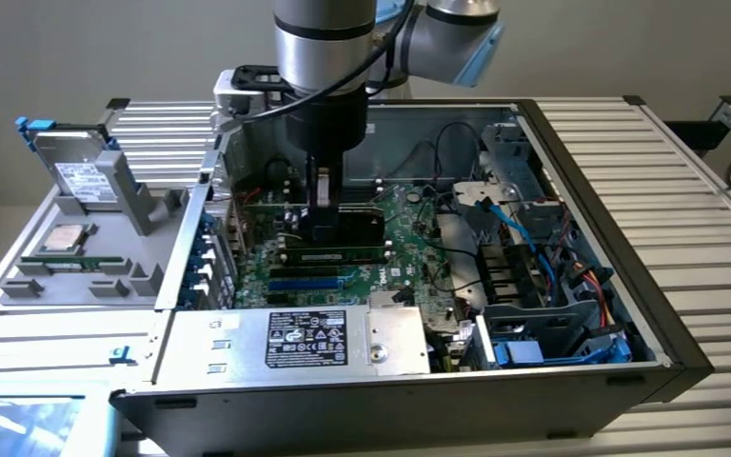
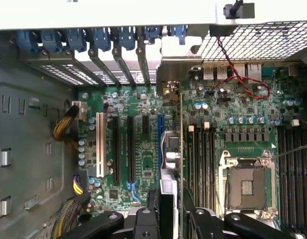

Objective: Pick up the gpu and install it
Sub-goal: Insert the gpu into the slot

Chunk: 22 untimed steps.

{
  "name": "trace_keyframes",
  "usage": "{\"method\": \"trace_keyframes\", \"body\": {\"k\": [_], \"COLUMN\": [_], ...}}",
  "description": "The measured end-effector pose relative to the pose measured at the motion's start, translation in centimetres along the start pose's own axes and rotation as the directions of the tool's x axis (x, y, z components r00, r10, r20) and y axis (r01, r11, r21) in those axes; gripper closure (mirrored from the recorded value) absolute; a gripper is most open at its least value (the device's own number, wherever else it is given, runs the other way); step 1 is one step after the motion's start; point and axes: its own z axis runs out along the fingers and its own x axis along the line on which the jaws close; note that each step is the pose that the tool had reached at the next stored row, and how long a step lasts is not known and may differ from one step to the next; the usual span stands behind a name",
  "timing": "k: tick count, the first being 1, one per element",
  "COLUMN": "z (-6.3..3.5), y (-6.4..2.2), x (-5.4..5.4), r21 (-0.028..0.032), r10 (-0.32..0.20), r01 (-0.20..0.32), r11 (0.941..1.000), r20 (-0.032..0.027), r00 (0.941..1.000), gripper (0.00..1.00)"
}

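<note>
gpu (image 2: pixel 173 149): small flat expansion card seen edge-on, silver end bracket toward the rear wall of the case. It's gripped and hanging inside the case!
jaws: clamped on the gpu, a black finger (image 2: pixel 152 211) on each flat face, card sandwiched between.
arm (image 1: pixel 321 38): silver-and-grey robot arm coming straight down through the open side of the case, wrist in among the cables.
case (image 1: pixel 670 324): big black-and-silver computer tower lying on its side, panel off, everything inside on show.
motherboard (image 2: pixel 138 169): green circuit board on the case floor, right beneath the card.
slot (image 2: pixel 159 144): long blue expansion slot. The card's thin edge runs just alongside it in the wrist view; whether card and slot touch, I cannot tell.
socket (image 2: pixel 246 185): silver-framed processor socket, on the other side of the card from the blue slot.
clips (image 2: pixel 101 39): row of blue plastic retaining clips along the rear wall, with the card's bracket near one end of the row.
power supply (image 1: pixel 302 341): silver metal box with a black label, at the case's near edge in the exterior view.
tray (image 1: pixel 54 286): grey moulded parts tray, outside the case on the exterior view's left.
hard drive (image 1: pixel 84 176): silver labelled drive standing upright in that tray, well apart from the gpu.
worktop (image 1: pixel 708 181): ribbed pale metal surface carrying case and tray.
</note>
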Motion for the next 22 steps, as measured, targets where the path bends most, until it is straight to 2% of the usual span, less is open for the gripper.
{"method": "trace_keyframes", "body": {"k": [7,14,22], "z": [1.51,2.81,4.28], "y": [0.44,1.00,1.01], "x": [0.0,0.6,1.1], "r21": [0.0000,0.0001,0.0001], "r10": [0.000,-0.001,-0.001], "r01": [0.000,0.001,0.001], "r11": [1.0000,1.0000,1.0000], "r20": [0.0000,-0.0001,-0.0001], "r00": [1.0000,1.0000,1.0000], "gripper": [0.72,0.72,0.72]}}
